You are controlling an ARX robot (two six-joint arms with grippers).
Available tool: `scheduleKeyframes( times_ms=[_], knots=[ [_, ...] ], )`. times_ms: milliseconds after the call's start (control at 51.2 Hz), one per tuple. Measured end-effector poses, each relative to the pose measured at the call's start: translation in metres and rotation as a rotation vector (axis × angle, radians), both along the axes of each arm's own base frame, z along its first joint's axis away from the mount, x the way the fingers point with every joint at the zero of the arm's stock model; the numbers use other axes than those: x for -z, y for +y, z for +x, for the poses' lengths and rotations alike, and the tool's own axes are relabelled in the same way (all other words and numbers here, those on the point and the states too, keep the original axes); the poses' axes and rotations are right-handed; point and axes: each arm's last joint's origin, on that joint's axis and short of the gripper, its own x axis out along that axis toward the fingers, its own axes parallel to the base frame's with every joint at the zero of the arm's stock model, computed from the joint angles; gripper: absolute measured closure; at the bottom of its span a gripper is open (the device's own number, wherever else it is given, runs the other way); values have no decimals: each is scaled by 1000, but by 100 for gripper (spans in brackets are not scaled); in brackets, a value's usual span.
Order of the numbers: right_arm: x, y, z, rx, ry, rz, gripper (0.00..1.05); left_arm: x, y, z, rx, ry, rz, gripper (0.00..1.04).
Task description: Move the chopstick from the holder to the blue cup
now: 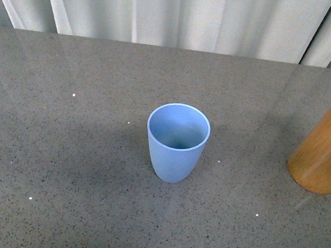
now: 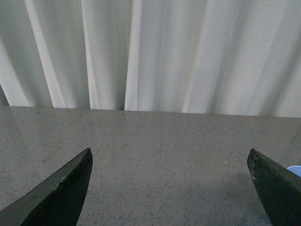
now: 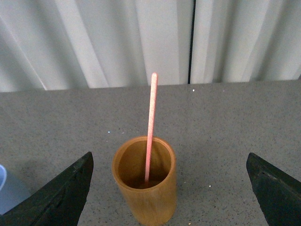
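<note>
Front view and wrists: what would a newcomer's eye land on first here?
The blue cup stands upright and empty in the middle of the table. To its right, cut by the frame edge, is the brown holder. The right wrist view shows one pink chopstick standing in it.

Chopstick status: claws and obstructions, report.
Both open and empty: left claw, right claw facing the holder. Pink chopstick stands in holder, not yet grasped. Empty blue cup; no obstruction seen.

A grey speckled surface (image 1: 57, 167), dotted with a few small white flecks (image 1: 74, 95), is seen across the whole near scene, and its far edge is backed by a pale pleated curtain (image 1: 181, 15).
</note>
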Motion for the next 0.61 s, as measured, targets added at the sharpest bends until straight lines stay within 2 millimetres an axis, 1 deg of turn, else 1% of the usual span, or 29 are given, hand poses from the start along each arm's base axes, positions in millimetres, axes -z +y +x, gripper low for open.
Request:
scheduleKeyframes(
  times_ms=[137, 274, 410, 606],
  knots=[
    [18, -5, 27, -6, 20, 11, 10, 0, 0, 0, 0, 0, 0, 7],
    [27, -6, 55, -18, 11, 15, 10, 0, 0, 0, 0, 0, 0, 7],
    [39, -7, 82, -9, 43, 15, 10, 0, 0, 0, 0, 0, 0, 7],
    [44, -6, 103, -9, 48, 9, 10, 0, 0, 0, 0, 0, 0, 7]
  ],
)
